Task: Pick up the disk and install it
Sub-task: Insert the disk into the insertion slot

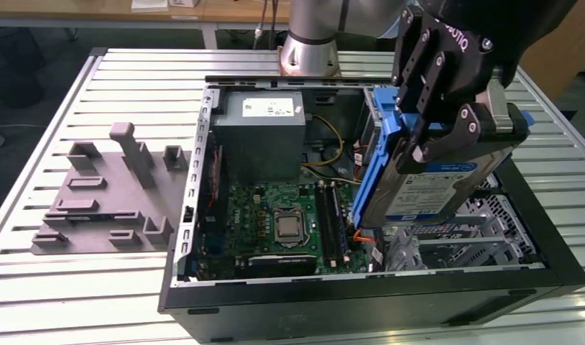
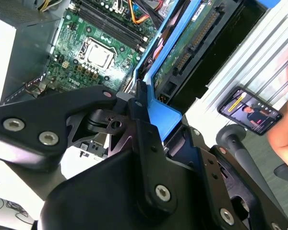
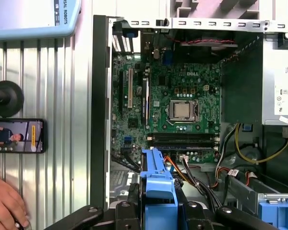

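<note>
My gripper is shut on the disk, a silver drive with a white-and-blue label in a blue plastic carrier. I hold it on edge and tilted, above the side of the open computer case toward the exterior view's right. It hangs over the metal drive cage. In the second wrist view the disk's connector edge points down into the case, with black fingers clamped on the blue frame. In the first wrist view the carrier's blue end sticks out past the gripper.
Inside the case lie a green motherboard, a grey power supply box and loose cables. A grey fixture sits on the slatted table toward the exterior view's left. A phone and a person's hand are beside the case.
</note>
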You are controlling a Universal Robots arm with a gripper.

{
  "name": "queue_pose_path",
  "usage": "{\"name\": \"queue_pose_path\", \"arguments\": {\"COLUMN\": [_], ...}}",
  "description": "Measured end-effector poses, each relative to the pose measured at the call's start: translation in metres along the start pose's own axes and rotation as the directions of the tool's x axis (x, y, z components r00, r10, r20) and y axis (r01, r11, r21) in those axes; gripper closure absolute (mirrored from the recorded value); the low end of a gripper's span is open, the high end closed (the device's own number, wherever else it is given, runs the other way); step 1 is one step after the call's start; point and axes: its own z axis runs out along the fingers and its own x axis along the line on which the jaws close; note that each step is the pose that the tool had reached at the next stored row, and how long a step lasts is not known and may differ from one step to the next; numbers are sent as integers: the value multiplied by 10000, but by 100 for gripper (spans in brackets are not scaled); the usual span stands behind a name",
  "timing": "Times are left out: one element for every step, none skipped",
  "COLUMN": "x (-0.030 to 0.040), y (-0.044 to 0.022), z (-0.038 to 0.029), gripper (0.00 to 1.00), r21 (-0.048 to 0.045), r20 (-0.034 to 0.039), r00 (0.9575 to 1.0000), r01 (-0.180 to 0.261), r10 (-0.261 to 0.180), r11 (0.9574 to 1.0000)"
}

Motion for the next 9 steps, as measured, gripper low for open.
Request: {"name": "queue_pose_path", "arguments": {"x": [0, 0, -1, -1, -1, -2, -2, -2, -2], "y": [-15, -32, -52, -69, -87, -104, -122, -140, -148], "z": [0, 1, 1, 2, 3, 4, 5, 7, 8], "gripper": [64, 64, 64, 64, 64, 64, 64, 64, 64], "r21": [0, 0, 0, 0, 0, 0, 0, 0, 0], "r20": [0, 0, -1, -1, -2, -2, -1, -1, -1], "r00": [10000, 10000, 10000, 10000, 10000, 10000, 10000, 10000, 10000], "r01": [-1, 0, -1, -1, -2, -2, -1, -1, 0], "r10": [1, 0, 1, 1, 2, 2, 1, 1, 0], "r11": [10000, 10000, 10000, 10000, 10000, 10000, 10000, 10000, 10000]}}
